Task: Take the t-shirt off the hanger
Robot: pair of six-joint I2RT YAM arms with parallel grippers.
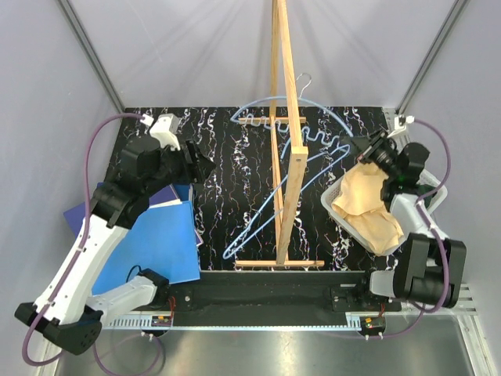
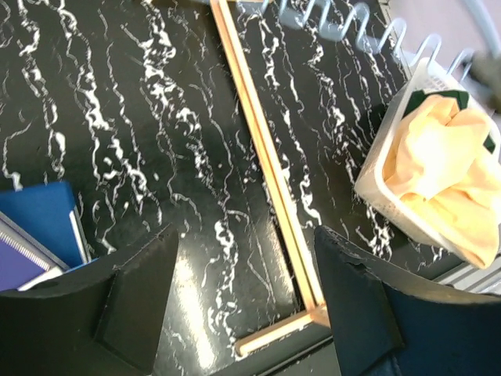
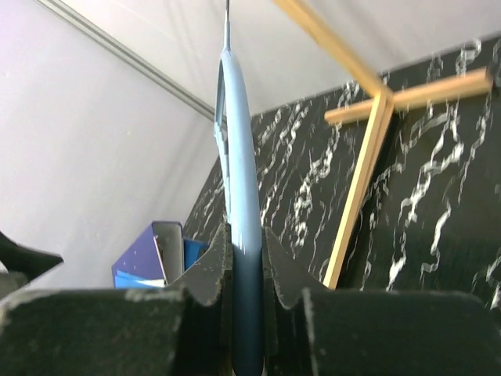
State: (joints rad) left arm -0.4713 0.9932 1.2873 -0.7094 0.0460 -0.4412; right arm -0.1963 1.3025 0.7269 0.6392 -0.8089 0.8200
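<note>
Right gripper [image 3: 246, 243] clamps bare blue hanger [image 3: 239, 141] right of wooden rack [image 1: 283, 78]. Left gripper [image 2: 244, 258] gapes empty left of rack. Blue folder lying left of rack. Next: release hanger gently.

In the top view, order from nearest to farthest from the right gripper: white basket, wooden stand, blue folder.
1. white basket, just beside the right gripper.
2. wooden stand, table centre.
3. blue folder, far left.
</note>
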